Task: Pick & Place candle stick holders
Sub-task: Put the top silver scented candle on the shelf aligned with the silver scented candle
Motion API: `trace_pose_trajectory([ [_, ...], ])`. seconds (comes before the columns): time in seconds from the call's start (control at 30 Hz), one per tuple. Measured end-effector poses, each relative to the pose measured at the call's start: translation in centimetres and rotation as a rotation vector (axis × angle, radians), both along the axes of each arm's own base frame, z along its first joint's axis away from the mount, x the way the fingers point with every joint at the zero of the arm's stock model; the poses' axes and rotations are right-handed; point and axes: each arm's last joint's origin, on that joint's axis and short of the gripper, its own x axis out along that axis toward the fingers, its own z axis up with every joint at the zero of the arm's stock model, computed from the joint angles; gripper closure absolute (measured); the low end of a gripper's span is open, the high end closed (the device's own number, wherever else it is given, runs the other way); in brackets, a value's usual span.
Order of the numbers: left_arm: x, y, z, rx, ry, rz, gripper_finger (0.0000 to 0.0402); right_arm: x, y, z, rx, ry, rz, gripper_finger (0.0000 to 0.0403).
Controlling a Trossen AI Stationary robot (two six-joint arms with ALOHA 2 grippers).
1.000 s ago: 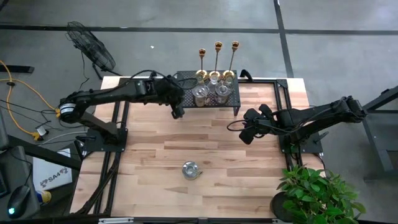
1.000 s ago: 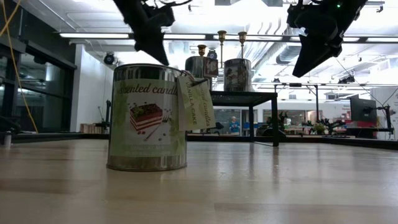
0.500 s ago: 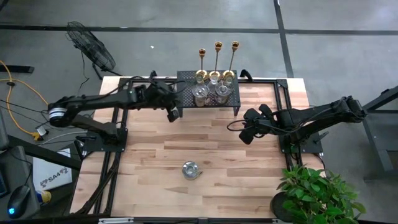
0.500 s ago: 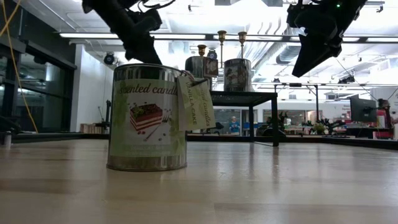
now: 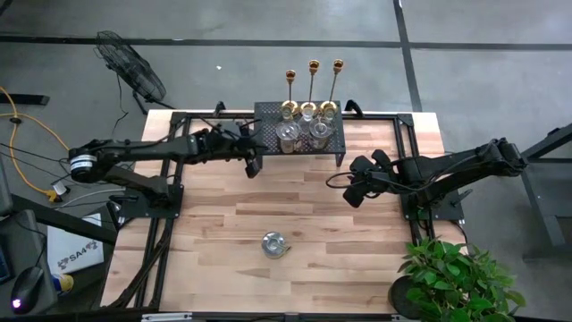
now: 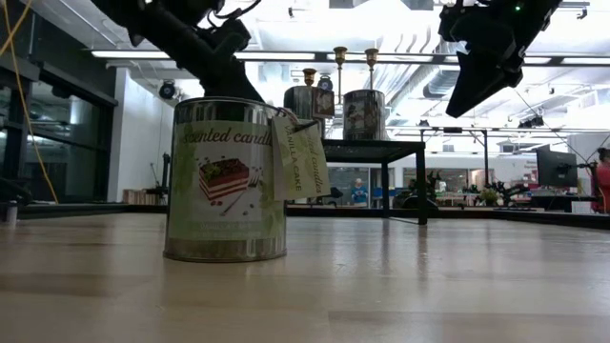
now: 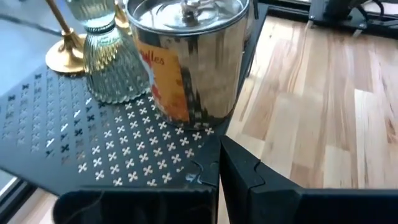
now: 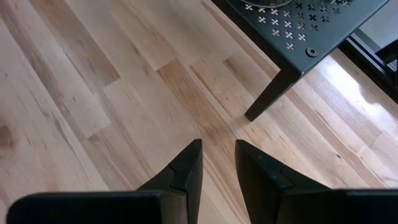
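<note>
Three tall gold candle stick holders (image 5: 314,85) stand by their round bases on the far edge of the black mesh stand (image 5: 268,116). In the left wrist view a ribbed clear glass holder (image 7: 109,59) and a gold base (image 7: 65,57) stand on the mesh behind a silver tin (image 7: 186,59). My left gripper (image 5: 253,165) is shut and hangs just off the stand's near left corner (image 7: 214,138), holding nothing. My right gripper (image 5: 353,194) hangs over bare wood right of the stand, fingers (image 8: 186,165) slightly apart with nothing between them.
A scented-candle tin (image 5: 273,243) with a paper tag stands on the wooden table (image 5: 375,268) near its front middle, and fills the low view (image 6: 227,181). Two tins (image 5: 288,136) share the stand. A potted plant (image 5: 456,282) crowds the near right corner.
My left arm has kept its gripper in nearly the same place. Its gripper has tipped from steeply downward toward level and stayed shut beside the stand's left end. My right arm has kept still.
</note>
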Motion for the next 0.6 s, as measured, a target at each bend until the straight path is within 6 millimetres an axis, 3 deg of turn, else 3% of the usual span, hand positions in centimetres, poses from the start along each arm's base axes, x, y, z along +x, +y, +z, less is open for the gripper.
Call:
trace_pose_trajectory([
  [0.6,2.5,0.9,-2.6,0.043,0.016,0.016,0.0401,0.0,0.0,0.0,-0.004,0.0,0.001,0.0316],
])
